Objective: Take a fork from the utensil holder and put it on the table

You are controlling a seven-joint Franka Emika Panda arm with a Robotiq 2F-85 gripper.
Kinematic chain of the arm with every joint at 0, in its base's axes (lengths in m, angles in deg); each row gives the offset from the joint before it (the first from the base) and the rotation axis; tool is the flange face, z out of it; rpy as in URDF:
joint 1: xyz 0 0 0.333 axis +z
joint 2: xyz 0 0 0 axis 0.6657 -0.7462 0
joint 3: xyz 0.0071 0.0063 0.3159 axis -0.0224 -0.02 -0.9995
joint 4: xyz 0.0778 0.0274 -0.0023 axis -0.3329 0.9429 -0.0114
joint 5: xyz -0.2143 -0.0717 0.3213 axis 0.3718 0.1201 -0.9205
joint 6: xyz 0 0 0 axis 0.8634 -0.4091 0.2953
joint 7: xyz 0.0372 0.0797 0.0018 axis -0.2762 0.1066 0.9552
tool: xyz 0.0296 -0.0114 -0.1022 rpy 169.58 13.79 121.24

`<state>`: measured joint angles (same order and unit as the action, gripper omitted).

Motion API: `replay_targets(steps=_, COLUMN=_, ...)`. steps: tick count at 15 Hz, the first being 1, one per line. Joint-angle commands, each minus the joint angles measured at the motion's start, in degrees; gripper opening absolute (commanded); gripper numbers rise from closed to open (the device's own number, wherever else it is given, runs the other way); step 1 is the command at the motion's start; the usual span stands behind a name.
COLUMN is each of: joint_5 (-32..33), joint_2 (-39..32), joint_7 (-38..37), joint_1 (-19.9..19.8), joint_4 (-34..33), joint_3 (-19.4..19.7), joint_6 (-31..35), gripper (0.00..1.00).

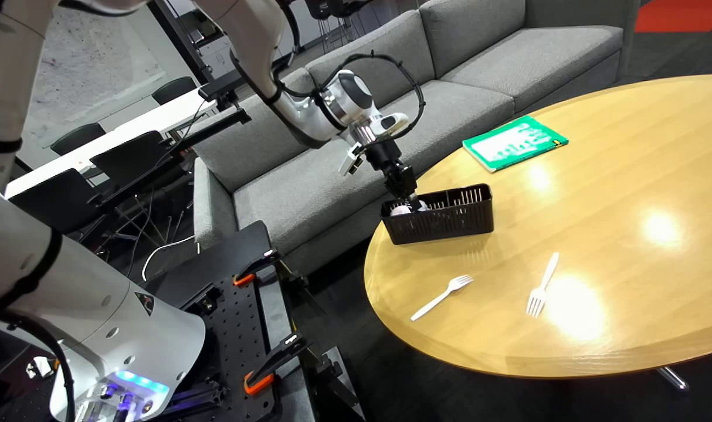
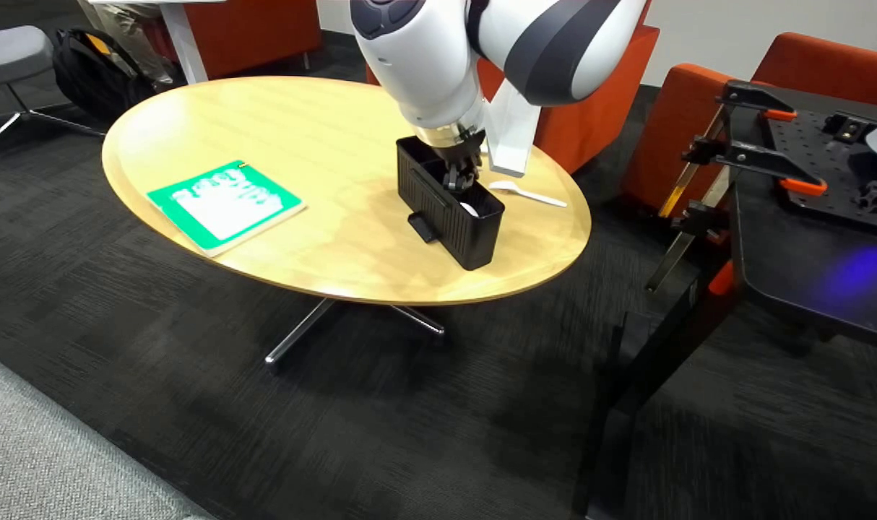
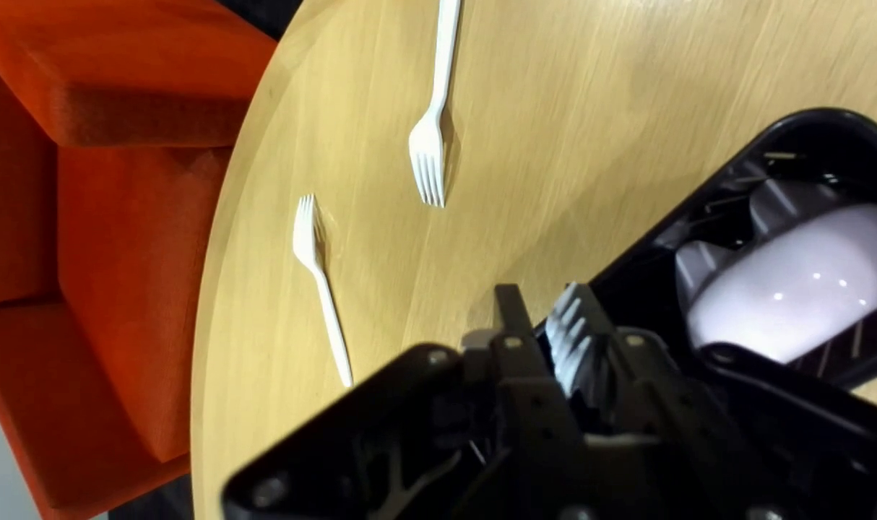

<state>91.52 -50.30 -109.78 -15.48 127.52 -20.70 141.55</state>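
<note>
The black slotted utensil holder [image 1: 444,225] stands at one end of the round wooden table [image 1: 626,181]; it shows too in an exterior view [image 2: 449,217]. My gripper [image 1: 413,202] points down into it, and it also shows in an exterior view [image 2: 460,180]. In the wrist view the fingers [image 3: 548,292] stand apart. A white fork [image 3: 565,339] with its tines up is between them, near the right finger. A gap shows between its tines and the left fingertip. The fork's handle is hidden. Two white forks [image 1: 444,298] [image 1: 542,285] lie on the table.
A pale glossy rounded object [image 3: 800,282] lies inside the holder. A green-and-white book [image 1: 515,142] lies near the table edge. A grey sofa [image 1: 344,176] stands beside the table. Orange seats [image 2: 590,108] stand close to its edge.
</note>
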Motion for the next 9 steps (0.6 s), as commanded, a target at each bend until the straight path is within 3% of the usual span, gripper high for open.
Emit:
replay_targets(steps=1, joint_5=1.3, joint_2=0.5, joint_7=-0.6, joint_1=1.1, joint_4=0.1, joint_3=0.4, joint_6=-1.3, gripper=0.00)
replay_targets(steps=9, joint_5=2.0, joint_2=4.9, joint_7=-1.0, joint_1=2.9, joint_4=3.6, joint_3=-0.2, joint_6=-2.8, gripper=0.01)
